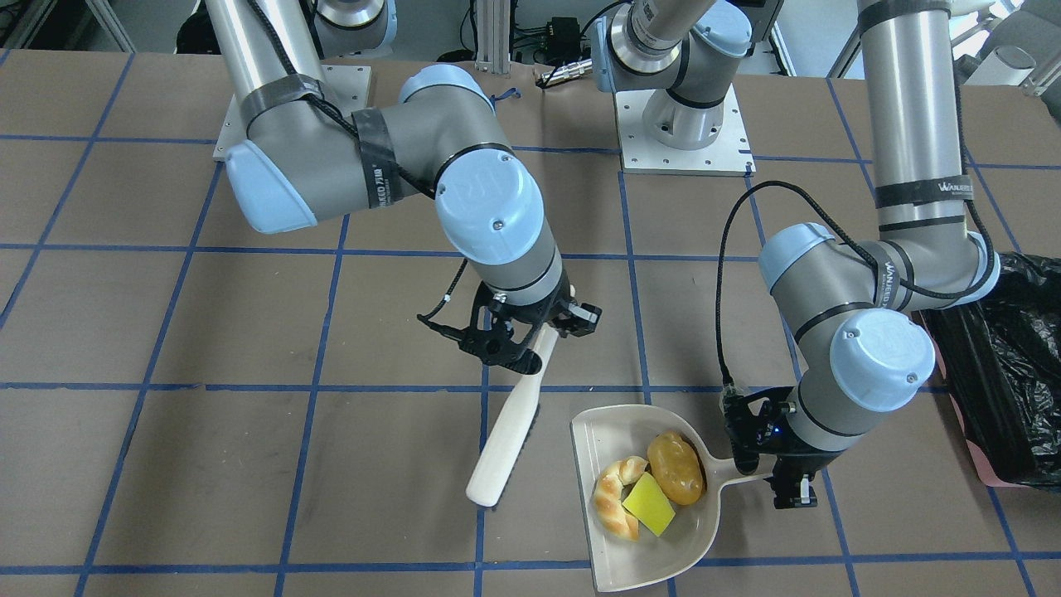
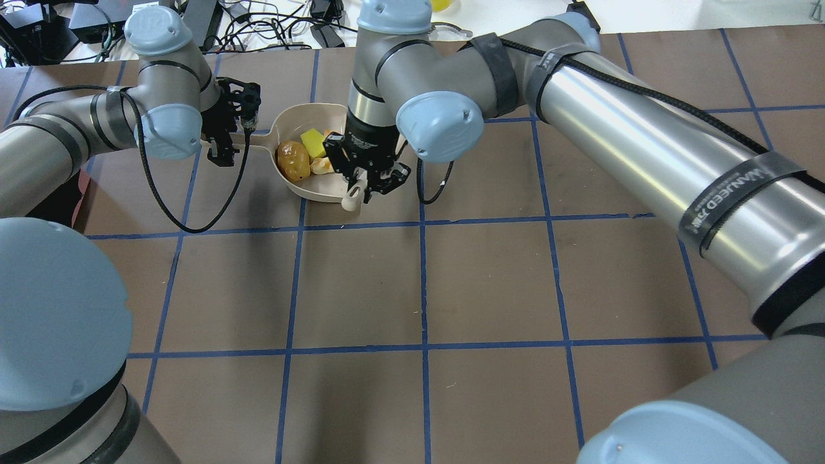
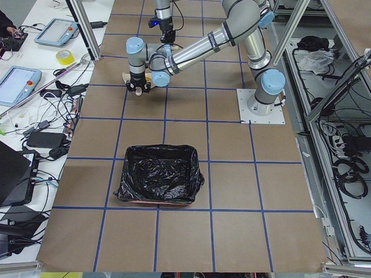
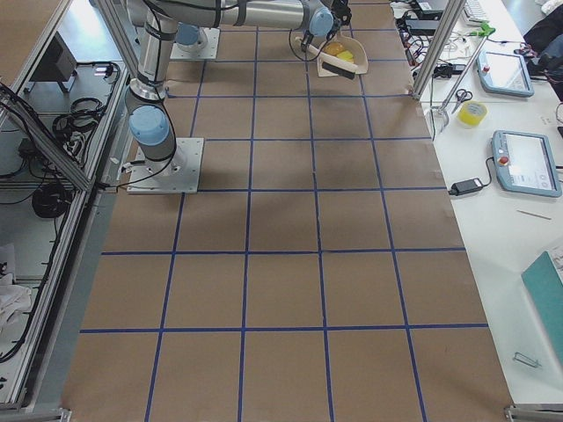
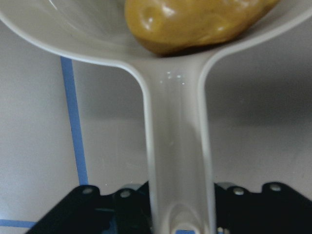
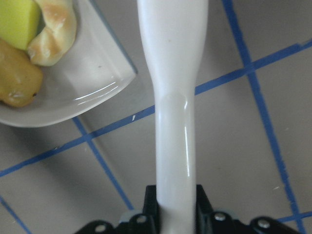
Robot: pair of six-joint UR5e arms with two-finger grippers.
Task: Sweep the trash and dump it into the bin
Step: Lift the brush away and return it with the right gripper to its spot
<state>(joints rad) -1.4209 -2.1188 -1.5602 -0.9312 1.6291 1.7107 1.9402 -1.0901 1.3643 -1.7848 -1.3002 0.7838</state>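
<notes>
A beige dustpan holds all three trash pieces: the tan croissant, the yellow wedge and the golden-brown lump. My left gripper is shut on the dustpan's handle; the lump lies just past it. My right gripper is shut on a white sweeper paddle, whose blade stands beside the pan's open mouth, apart from the croissant. The pink bin with its black bag stands on my left side, beyond the left arm; it also shows in the exterior left view.
Brown table with a blue tape grid. Both arm bases sit at the table's robot-side edge. The right arm's long forearm stretches across the table toward the pan. Tablets and cables lie on the side bench past the pan.
</notes>
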